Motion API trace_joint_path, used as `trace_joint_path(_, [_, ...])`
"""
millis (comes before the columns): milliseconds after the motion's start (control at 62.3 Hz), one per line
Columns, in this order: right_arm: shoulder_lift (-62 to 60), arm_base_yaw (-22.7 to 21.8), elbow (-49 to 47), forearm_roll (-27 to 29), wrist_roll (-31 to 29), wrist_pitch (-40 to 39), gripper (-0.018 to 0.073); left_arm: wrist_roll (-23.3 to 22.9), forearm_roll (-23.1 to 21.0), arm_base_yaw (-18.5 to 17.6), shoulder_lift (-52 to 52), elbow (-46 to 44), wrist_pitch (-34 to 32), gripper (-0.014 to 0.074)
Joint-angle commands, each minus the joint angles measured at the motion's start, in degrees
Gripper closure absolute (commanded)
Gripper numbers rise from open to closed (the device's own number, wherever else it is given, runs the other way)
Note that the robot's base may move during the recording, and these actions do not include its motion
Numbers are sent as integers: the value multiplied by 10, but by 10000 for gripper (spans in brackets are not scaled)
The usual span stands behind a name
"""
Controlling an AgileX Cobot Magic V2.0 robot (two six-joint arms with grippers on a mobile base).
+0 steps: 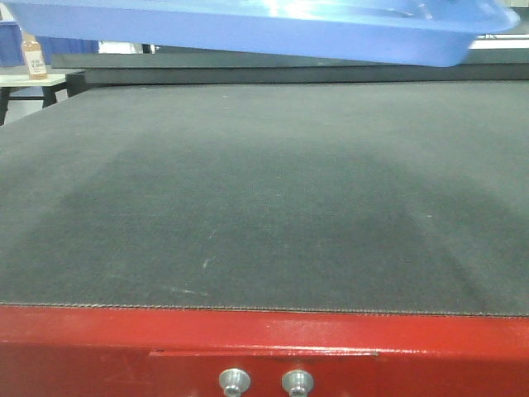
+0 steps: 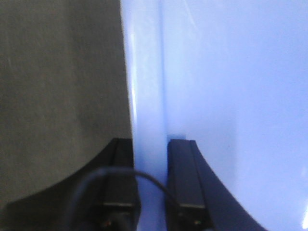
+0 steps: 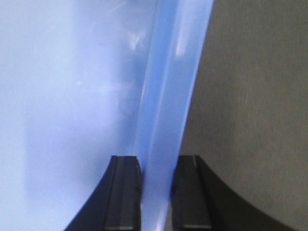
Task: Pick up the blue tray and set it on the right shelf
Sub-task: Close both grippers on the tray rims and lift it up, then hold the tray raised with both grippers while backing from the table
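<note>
The left claw [image 2: 150, 144] and right claw [image 3: 156, 161] are clamping the tray [image 1: 248, 29], holding it above the table [image 1: 264, 207]. Next, it needs carrying level to the shelf.

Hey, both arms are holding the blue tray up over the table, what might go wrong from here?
One: the left end effector and right end effector each pinch only the thin glossy rim of the blue tray, so it may slip. Two: the tray hangs slightly tilted above the dark table mat, so uneven arm motion might twist it loose.
</note>
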Motion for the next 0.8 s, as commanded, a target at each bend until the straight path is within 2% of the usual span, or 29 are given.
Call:
trace_joint_path(0, [-57, -2, 22, -36, -19, -25, 503, 9, 37, -16, -46, 20, 60, 642])
trace_joint_path(177, [-111, -2, 81, -34, -19, -25, 503, 8, 37, -44, -69, 75, 60, 642])
trace_joint_path(369, [-172, -2, 92, -26, -19, -23, 503, 7, 37, -71, -80, 91, 60, 642])
trace_joint_path(578, [-197, -2, 93, -31, -19, -19, 503, 7, 29, -74, -80, 91, 60, 642])
trace_joint_path(786, [-197, -2, 95, -32, -19, -12, 503, 7, -1, -74, -80, 80, 60, 642])
